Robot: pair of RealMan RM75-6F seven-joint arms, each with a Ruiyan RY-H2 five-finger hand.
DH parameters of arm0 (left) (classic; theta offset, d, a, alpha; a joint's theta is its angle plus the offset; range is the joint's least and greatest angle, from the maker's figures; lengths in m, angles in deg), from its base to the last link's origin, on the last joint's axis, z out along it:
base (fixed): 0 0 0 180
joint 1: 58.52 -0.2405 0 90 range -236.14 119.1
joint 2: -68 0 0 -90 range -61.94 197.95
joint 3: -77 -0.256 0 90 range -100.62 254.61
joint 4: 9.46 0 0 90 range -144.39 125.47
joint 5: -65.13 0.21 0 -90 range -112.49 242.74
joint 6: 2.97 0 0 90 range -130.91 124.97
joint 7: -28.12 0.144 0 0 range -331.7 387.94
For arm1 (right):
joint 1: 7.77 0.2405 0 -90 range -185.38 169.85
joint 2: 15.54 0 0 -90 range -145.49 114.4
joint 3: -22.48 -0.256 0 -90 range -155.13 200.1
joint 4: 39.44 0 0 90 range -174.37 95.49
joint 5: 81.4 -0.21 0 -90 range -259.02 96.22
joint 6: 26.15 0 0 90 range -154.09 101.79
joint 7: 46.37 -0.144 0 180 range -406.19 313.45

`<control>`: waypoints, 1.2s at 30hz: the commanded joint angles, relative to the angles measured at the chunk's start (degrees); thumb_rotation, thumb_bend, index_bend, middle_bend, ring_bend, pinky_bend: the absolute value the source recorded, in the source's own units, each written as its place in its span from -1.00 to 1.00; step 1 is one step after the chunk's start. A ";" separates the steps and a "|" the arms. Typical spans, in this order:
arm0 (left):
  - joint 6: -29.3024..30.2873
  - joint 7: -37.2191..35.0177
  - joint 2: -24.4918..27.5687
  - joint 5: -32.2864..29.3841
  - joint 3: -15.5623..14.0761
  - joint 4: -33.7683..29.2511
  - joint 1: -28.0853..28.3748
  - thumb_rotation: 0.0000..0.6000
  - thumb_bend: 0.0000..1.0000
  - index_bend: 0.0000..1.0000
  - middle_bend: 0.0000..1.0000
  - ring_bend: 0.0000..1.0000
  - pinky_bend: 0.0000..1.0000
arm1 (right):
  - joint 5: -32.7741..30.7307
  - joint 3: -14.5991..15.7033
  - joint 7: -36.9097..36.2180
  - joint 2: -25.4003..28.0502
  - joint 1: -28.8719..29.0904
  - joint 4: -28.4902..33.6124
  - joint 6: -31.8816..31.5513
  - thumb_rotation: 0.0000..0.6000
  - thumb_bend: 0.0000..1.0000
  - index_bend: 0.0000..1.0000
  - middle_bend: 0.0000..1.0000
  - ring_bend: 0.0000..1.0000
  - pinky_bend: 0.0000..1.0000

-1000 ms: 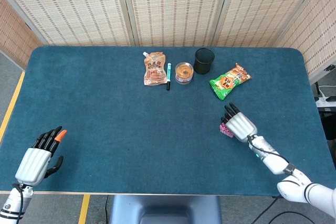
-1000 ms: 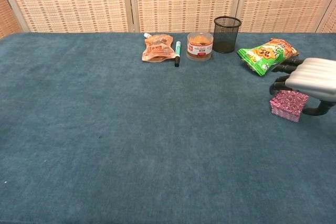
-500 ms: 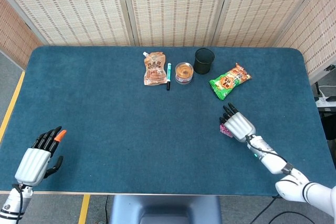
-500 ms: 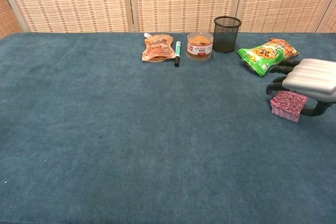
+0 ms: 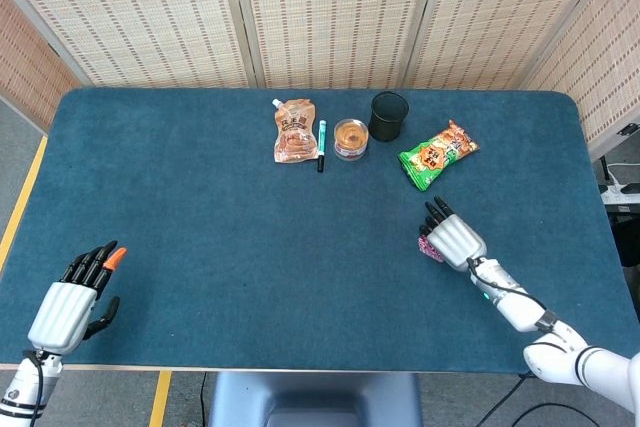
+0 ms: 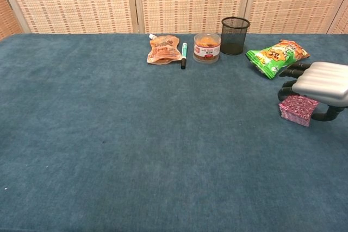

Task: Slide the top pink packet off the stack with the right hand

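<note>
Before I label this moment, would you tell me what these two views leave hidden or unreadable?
- Contact between the right hand and the pink packet stack: the palm covers much of the stack in the head view.
- Number of packets in the stack: too small to count.
- Left hand: outside the chest view.
- Print on the green snack bag: too small.

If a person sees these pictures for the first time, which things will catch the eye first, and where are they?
First comes the right hand at the table's right side, poised palm-down over the small stack of pink packets. Next is the bright green snack bag just behind it, near the black mesh cup. The left hand sits far off at the near left corner, holding nothing, with an orange fingertip.
</note>
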 commanded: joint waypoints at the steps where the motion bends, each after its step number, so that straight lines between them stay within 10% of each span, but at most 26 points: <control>1: -0.16 0.06 -0.14 -0.10 0.06 0.05 0.08 1.00 -0.04 -1.00 -0.97 -0.82 -0.67 | 0.03 0.05 0.07 -0.06 0.05 0.05 -0.12 1.00 -0.58 -0.38 -0.51 -0.96 -1.00; 27: 0.54 0.52 -0.20 0.32 -0.22 -0.31 -0.31 1.00 -0.03 -1.00 -0.97 -0.82 -0.67 | -0.42 0.44 0.62 0.37 0.12 1.13 -0.80 1.00 -0.58 -0.45 -0.50 -0.94 -1.00; 36: -0.09 0.09 -0.03 -0.06 0.03 -0.14 0.06 1.00 -0.04 -1.00 -0.97 -0.83 -0.67 | -0.47 0.40 0.80 0.02 0.06 0.87 -1.35 1.00 -0.58 -0.17 -0.39 -0.78 -1.00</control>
